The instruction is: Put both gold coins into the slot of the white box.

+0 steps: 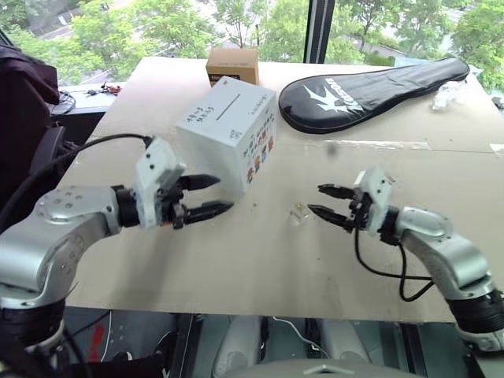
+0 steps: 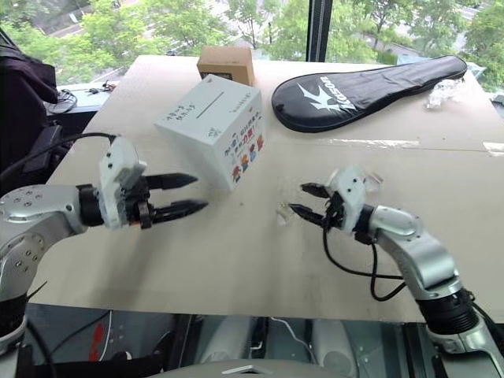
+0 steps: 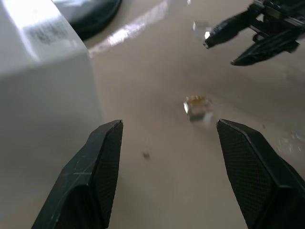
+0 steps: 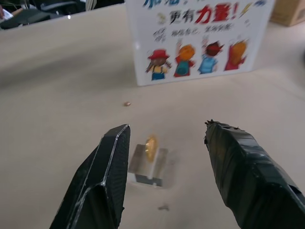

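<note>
pale tabletop (image 1: pixel 236 268) by leafy windows (image 1: pixel 157 24), white box (image 1: pixel 228 130) on it, both grippers' fingers apart, empty

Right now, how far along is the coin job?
Done: nothing I can confirm. In hand: nothing; the left pincer and right pincer are both open. One gold coin stands in a clear holder on the table. Left: get both coins into the white box's slot.

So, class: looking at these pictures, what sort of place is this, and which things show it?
Probably an upper-floor office or lab used for testing: a plain table stands by a large window above treetops, bearing a white box and a racket cover.
</note>
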Action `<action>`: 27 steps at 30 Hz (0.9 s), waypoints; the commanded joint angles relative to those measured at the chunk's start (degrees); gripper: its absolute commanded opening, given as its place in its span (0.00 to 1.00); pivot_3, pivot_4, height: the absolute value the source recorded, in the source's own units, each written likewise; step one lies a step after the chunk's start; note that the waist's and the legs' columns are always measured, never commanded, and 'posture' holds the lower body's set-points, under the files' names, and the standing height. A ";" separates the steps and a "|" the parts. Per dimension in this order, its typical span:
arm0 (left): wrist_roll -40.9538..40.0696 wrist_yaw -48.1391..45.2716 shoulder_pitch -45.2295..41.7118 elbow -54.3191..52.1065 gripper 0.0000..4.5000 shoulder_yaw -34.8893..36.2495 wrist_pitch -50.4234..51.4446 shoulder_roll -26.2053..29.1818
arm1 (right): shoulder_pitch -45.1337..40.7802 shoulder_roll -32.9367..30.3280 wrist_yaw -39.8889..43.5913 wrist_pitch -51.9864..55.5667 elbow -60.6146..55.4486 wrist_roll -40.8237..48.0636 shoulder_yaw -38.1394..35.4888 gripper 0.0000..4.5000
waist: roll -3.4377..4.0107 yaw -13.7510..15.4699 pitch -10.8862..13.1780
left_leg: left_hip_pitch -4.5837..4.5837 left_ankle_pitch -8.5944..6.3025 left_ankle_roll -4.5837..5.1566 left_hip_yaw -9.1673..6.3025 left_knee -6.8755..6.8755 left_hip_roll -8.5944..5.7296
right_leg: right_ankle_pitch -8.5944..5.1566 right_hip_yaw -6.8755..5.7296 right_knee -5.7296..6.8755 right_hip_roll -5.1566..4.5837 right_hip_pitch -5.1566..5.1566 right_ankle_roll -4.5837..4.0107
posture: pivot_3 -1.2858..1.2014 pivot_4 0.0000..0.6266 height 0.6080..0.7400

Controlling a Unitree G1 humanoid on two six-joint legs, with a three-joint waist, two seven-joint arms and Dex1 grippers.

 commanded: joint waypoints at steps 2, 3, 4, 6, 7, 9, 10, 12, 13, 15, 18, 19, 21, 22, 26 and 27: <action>5.80 -1.74 8.17 -3.17 0.70 -1.08 -7.06 2.90 | -0.12 3.65 -2.48 -0.89 0.05 -4.27 2.98 0.60 | 0.01 0.05 0.00 | 0.04 0.00 0.01 0.08 0.01 -0.01 | 0.05 0.01 -0.01 -0.10 0.01 -0.10 | 0.52 0.24 1.00; 5.79 -1.26 8.68 -3.25 0.70 -1.24 -7.78 2.03 | -0.15 4.74 -3.20 -0.63 0.09 -5.03 3.64 0.60 | 0.00 0.14 -0.01 | 0.04 0.01 0.00 0.08 0.01 -0.01 | 0.06 0.00 0.02 -0.10 0.00 -0.10 | 0.52 0.24 1.00; 6.01 -0.80 8.94 -3.16 0.70 -1.42 -8.87 1.11 | -0.19 5.60 -3.83 -0.40 0.19 -5.80 4.16 0.60 | 0.00 0.28 0.00 | 0.03 0.02 -0.03 0.04 0.01 0.00 | 0.06 -0.04 0.02 -0.10 -0.02 -0.11 | 0.52 0.24 1.00; 6.72 -0.26 9.14 -2.75 0.70 -1.92 -10.66 -0.16 | -0.37 6.82 -4.90 -0.22 0.73 -7.49 4.71 0.60 | 0.01 0.57 0.00 | 0.02 0.04 -0.06 -0.02 -0.02 0.01 | 0.06 -0.11 0.06 -0.09 -0.05 -0.11 | 0.52 0.24 1.00; 7.05 0.05 9.16 -2.52 0.70 -2.21 -11.60 -0.95 | -0.55 7.34 -5.61 -0.15 1.25 -8.52 5.01 0.60 | 0.01 0.63 0.00 | 0.01 0.04 -0.07 -0.06 -0.03 0.01 | 0.06 -0.15 0.05 -0.09 -0.05 -0.11 | 0.52 0.24 1.00; 7.09 0.34 9.10 -2.34 0.70 -2.39 -12.93 -2.20 | -0.77 8.10 -6.23 -0.12 1.89 -9.78 5.43 0.60 | 0.01 0.62 0.00 | 0.00 0.04 -0.08 -0.06 -0.05 0.01 | 0.06 -0.16 0.04 -0.11 -0.05 -0.11 | 0.52 0.24 1.00; 6.80 0.33 9.07 -2.40 0.70 -2.35 -13.20 -2.61 | -0.80 8.54 -6.57 0.25 2.03 -10.08 5.45 0.60 | 0.01 0.58 0.00 | -0.01 0.03 -0.08 -0.06 -0.05 0.00 | 0.06 -0.16 0.03 -0.12 -0.05 -0.10 | 0.52 0.24 1.00; 6.52 0.16 9.07 -2.44 0.72 -2.28 -13.56 -3.03 | -0.93 9.07 -6.91 0.60 2.19 -10.77 5.51 0.51 | 0.01 0.54 0.00 | -0.02 0.03 -0.08 -0.05 -0.05 0.00 | 0.07 -0.16 0.01 -0.12 -0.05 -0.10 | 0.52 0.24 1.00; 6.45 0.03 9.09 -2.40 0.72 -2.26 -13.67 -3.11 | -0.97 9.47 -7.11 0.86 2.18 -10.87 5.33 0.48 | 0.01 0.54 0.00 | -0.02 0.03 -0.08 -0.06 -0.05 0.00 | 0.07 -0.16 0.01 -0.12 -0.05 -0.09 | 0.52 0.24 1.00; 6.35 -0.05 9.07 -2.39 0.72 -2.38 -13.91 -3.26 | -1.01 9.67 -7.01 1.15 2.18 -11.30 5.21 0.34 | 0.01 0.54 0.00 | -0.01 0.03 -0.08 -0.06 -0.07 0.00 | 0.08 -0.18 0.03 -0.11 -0.06 -0.07 | 0.52 0.24 1.00; 6.26 -0.11 8.98 -2.27 0.72 -2.53 -14.17 -3.28 | -1.04 9.51 -6.54 1.04 2.30 -12.11 5.40 0.02 | 0.01 0.52 0.00 | 0.00 0.03 -0.07 -0.07 -0.07 0.00 | 0.09 -0.18 0.04 -0.10 -0.06 -0.06 | 0.52 0.24 1.00; 6.19 -0.19 8.90 -2.21 0.72 -2.60 -14.15 -3.27 | -1.11 9.68 -6.51 1.07 2.32 -12.08 5.24 0.02 | 0.01 0.52 0.00 | 0.00 0.03 -0.07 -0.07 -0.07 0.00 | 0.09 -0.18 0.04 -0.10 -0.05 -0.06 | 0.52 0.24 1.00; 5.89 -0.36 8.77 -2.08 0.72 -2.73 -13.81 -3.18 | -1.25 9.87 -6.37 1.16 2.21 -12.11 5.00 0.02 | 0.01 0.51 0.00 | 0.00 0.03 -0.07 -0.06 -0.06 0.00 | 0.09 -0.18 0.03 -0.10 -0.04 -0.05 | 0.52 0.24 1.00; 5.44 -0.30 8.69 -2.01 0.72 -2.71 -13.18 -3.20 | -1.30 10.07 -6.23 1.37 1.99 -11.78 4.72 0.02 | 0.01 0.51 0.00 | 0.00 0.03 -0.07 -0.07 -0.06 0.00 | 0.10 -0.19 0.03 -0.09 -0.05 -0.04 | 0.52 0.24 1.00; 0.89 1.94 7.04 -1.50 0.72 -1.48 -11.07 -6.70 | -1.91 13.52 -6.42 3.77 -0.58 -5.60 0.81 0.02 | 0.02 0.52 0.00 | 0.00 0.03 -0.07 -0.07 -0.06 0.00 | 0.15 -0.19 0.04 -0.08 -0.04 0.06 | 0.52 0.24 1.00; -1.12 2.75 6.27 -1.46 0.72 -0.94 -10.36 -8.23 | -2.13 14.90 -6.46 5.02 -1.61 -2.96 -0.65 0.02 | 0.01 0.53 0.00 | 0.01 0.03 -0.07 -0.07 -0.06 0.00 | 0.16 -0.20 0.05 -0.08 -0.04 0.06 | 0.52 0.24 1.00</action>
